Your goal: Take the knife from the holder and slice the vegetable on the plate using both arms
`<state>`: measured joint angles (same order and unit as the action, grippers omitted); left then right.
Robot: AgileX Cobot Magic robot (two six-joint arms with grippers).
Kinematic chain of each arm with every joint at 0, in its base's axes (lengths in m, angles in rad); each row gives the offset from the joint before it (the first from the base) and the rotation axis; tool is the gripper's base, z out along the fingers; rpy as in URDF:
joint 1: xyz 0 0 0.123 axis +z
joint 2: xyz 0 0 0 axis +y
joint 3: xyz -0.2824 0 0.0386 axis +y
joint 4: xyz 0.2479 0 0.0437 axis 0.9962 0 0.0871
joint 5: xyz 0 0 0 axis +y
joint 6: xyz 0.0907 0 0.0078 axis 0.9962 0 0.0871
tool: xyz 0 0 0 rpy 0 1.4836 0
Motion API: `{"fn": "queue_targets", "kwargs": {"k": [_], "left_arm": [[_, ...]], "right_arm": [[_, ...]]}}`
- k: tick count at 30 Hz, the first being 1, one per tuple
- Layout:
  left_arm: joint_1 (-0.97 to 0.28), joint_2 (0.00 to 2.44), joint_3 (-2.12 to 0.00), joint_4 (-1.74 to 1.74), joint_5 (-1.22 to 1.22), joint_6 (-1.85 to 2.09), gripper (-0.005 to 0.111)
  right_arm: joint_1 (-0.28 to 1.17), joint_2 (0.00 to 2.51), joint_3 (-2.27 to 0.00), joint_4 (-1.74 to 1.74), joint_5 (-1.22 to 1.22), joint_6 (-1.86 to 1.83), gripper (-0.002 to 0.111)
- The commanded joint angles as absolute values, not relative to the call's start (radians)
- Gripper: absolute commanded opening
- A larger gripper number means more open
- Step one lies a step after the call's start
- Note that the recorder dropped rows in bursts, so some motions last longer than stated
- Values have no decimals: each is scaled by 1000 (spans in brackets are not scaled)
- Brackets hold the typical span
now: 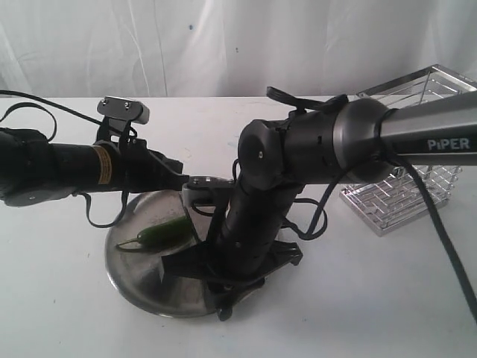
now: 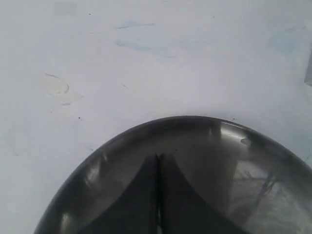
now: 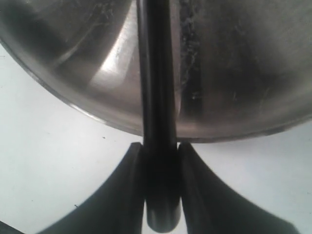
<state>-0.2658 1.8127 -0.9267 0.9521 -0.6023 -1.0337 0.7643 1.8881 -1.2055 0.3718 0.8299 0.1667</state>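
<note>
The green vegetable (image 1: 165, 231) lies on the left half of the steel plate (image 1: 141, 287). My right arm bends down over the plate's front. In the right wrist view my right gripper (image 3: 160, 146) is shut on the black handle of the knife (image 3: 156, 87), which reaches from the rim across the plate (image 3: 234, 73). My left arm comes in from the left above the vegetable. Its gripper (image 2: 158, 157) is shut with nothing between the fingers and hangs over the plate (image 2: 229, 146). The vegetable does not show in either wrist view. The chrome wire holder (image 1: 417, 186) stands at the right.
A white cloth hangs behind the white table. Cables trail from both arms, one down the right side past the holder. My right arm's elbow (image 1: 298, 149) bulks over the middle of the scene and hides the plate's right part.
</note>
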Motion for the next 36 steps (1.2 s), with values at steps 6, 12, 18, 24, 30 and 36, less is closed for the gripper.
{"fn": "queue_targets", "kwargs": {"k": [6,12,18,24,30,36], "left_arm": [[-264,1819,-931,980,-569,-1006,0],[-264,1857,-931,980,-579,-1004,0],[-264,1877,-931,980,-582,-988,0],[-264,1878,-931,975,-582,-981,0],[-264,1882,-931,965,-582,-965,0],[-264,1944,-931,995,-571,-963,0]], "right_arm": [[767,1889,-1214,382,802,144,0],[767,1889,-1214,382,803,134,0],[767,1889,-1214,382,803,134,0],[767,1889,-1214,382,805,135,0],[767,1889,-1214,384,805,135,0],[767,1889,-1214,386,806,135,0]]}}
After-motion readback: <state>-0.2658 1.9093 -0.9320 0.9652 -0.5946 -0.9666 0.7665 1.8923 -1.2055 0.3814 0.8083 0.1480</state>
